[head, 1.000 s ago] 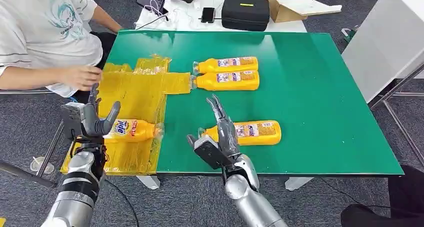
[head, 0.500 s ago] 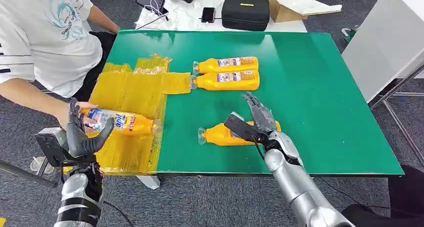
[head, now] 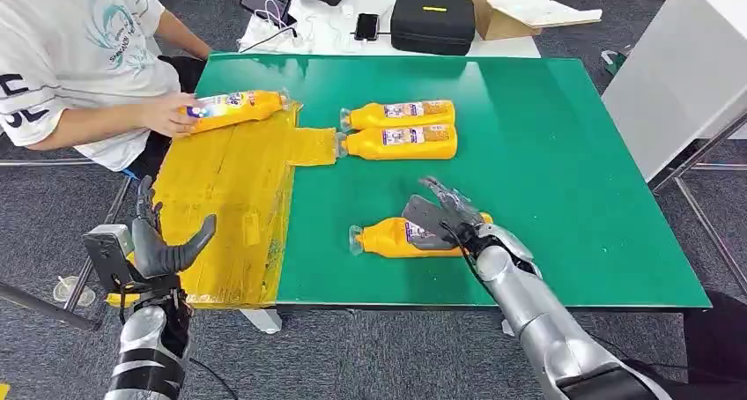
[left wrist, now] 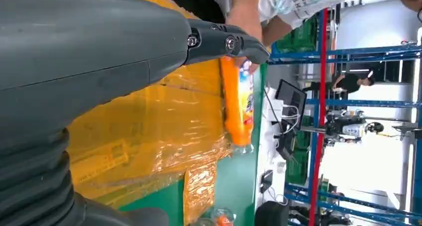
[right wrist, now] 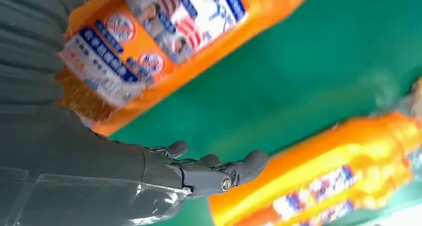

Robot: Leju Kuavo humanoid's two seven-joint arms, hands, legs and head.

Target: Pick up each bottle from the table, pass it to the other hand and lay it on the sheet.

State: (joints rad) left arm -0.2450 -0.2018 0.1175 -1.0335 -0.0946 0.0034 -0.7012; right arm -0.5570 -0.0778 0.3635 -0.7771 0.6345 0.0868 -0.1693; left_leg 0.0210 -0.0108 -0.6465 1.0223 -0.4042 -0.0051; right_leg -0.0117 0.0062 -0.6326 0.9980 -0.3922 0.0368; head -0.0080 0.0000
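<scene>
A yellow bottle lies on its side near the front of the green table. My right hand is spread over its base end, fingers extended, not closed around it; in the right wrist view the same bottle lies under the palm. Two more yellow bottles lie side by side mid-table. A person's hand holds a fourth bottle at the far end of the yellow sheet. My left hand hangs open and empty at the sheet's near left corner.
A person in a white shirt sits at the table's left side. Behind the table a black case, a cardboard box and a phone lie on a white surface. A white panel stands at the right.
The person has carried the bottle from beside my left hand to the sheet's far end. My left hand stays raised and empty. My right hand has settled lower over the near bottle.
</scene>
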